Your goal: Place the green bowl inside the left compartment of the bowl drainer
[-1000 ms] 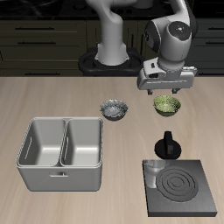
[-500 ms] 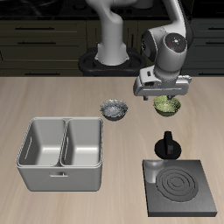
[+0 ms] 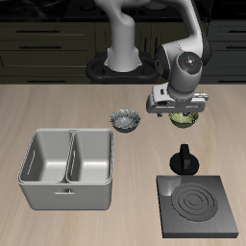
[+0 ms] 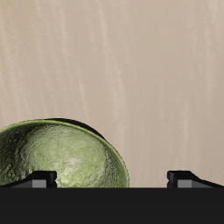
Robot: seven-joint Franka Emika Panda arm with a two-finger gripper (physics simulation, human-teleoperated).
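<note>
The green bowl (image 3: 187, 119) sits on the table toward the back, partly covered by my gripper (image 3: 179, 107), which hangs low right over it. In the wrist view the bowl (image 4: 57, 157) fills the space beside one finger (image 4: 39, 179), while the other finger (image 4: 188, 178) is over bare table. My gripper (image 4: 114, 178) is open and holds nothing. The bowl drainer (image 3: 38, 200) stands nearer the table's front edge. Its left compartment (image 3: 43, 159) and the other well are both empty.
A grey-silver bowl (image 3: 125, 120) rests close beside the green one. A black knobbed object (image 3: 183, 159) stands in front of the green bowl, with the flat black stove plate (image 3: 199, 205) at the table's front edge under a small clear item (image 3: 168, 184).
The gripper has come down onto the green bowl over the last second, and the wrist has shifted slightly forward. The bowl and the other objects have not moved.
</note>
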